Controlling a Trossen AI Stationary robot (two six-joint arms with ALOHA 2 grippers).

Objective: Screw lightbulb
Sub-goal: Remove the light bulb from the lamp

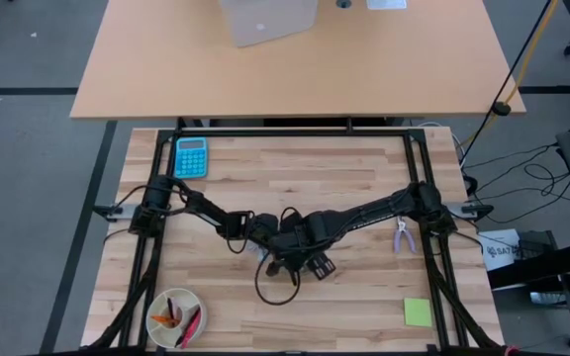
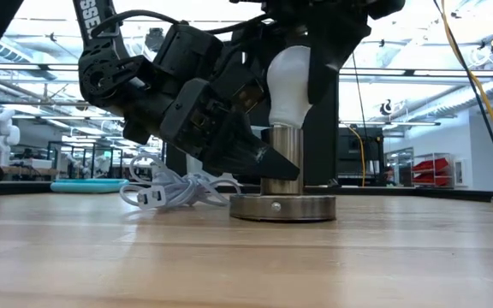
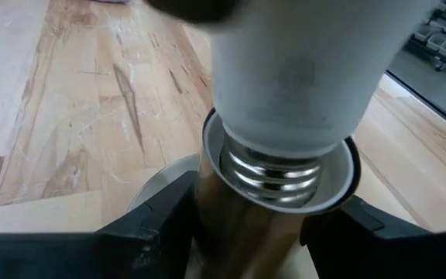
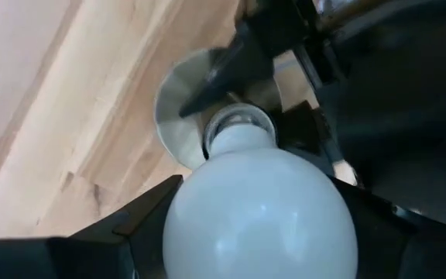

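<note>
The white lightbulb [image 2: 288, 81] stands upright with its silvery screw base [image 3: 273, 174] partly down in the brass socket tube [image 2: 279, 154]. The tube rises from a round grey metal disc [image 2: 282, 206] that rests flat on the wooden table. My left gripper [image 2: 268, 158] is at the tube, shut on it; it also shows in the high view [image 1: 263, 235]. My right gripper [image 4: 258, 225] comes from above and is shut on the bulb's globe; in the high view [image 1: 293, 245] it hides the bulb. My left gripper pinches the socket tube [image 3: 207, 209] between its two fingers [image 3: 157, 229], below the tube's white rim. The fingers come slanting down from the table's left and lie across the upright tube. The disc stays flat on the table. My right gripper holds the bulb's frosted globe [image 4: 258, 194] between its two fingers [image 4: 142, 221], one on each side of its widest part. The fingers point down from above. The bulb stands upright with its screw base in the socket.
A white coiled cable with a plug [image 2: 169, 192] lies on the table beside the disc. A teal calculator [image 1: 190, 156] lies far left, a bowl of small items [image 1: 174, 318] near left, pliers [image 1: 402, 234] at the right, a green note [image 1: 417, 312] near right.
</note>
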